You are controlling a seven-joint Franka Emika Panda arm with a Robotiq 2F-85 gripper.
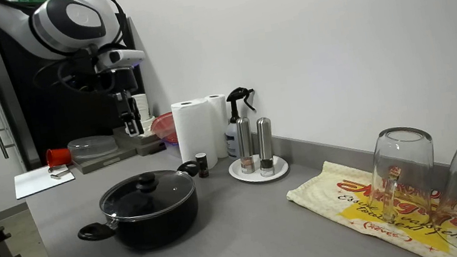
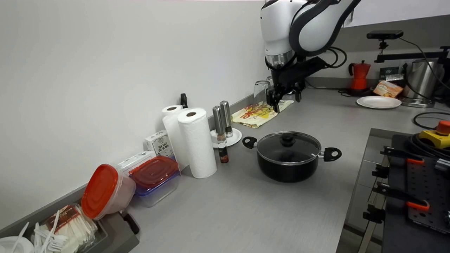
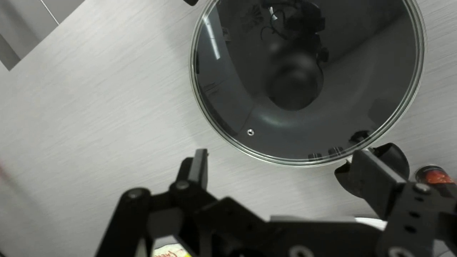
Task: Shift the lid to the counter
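Presently, a red-orange cup (image 1: 58,157) is lying on its side at left. Next, a black two-handled pot (image 1: 157,230) is standing on the grey counter (image 1: 264,243), its glass lid (image 1: 155,198) resting on top, black knob (image 1: 146,180) uppermost. Higher up, well apart from the knob, the claw (image 3: 280,151) is hanging with fingers (image 3: 199,169) spread, holding nothing. Rightward: paper-towel rolls (image 1: 194,136) and a spice jar (image 1: 202,165) are standing close together; two steel-topped grinders (image 1: 265,141) are sharing a white plate (image 1: 281,169); a printed tea towel (image 1: 330,188) is bearing two upturned glass mugs (image 1: 400,171). Step in hand, by judgement: positioning for the grasp, the lid not yet being lifted. Next move is probably calling for centring the claw over the knob, lowering, closing on it, then carrying the lid level to bare counter beside the pot.
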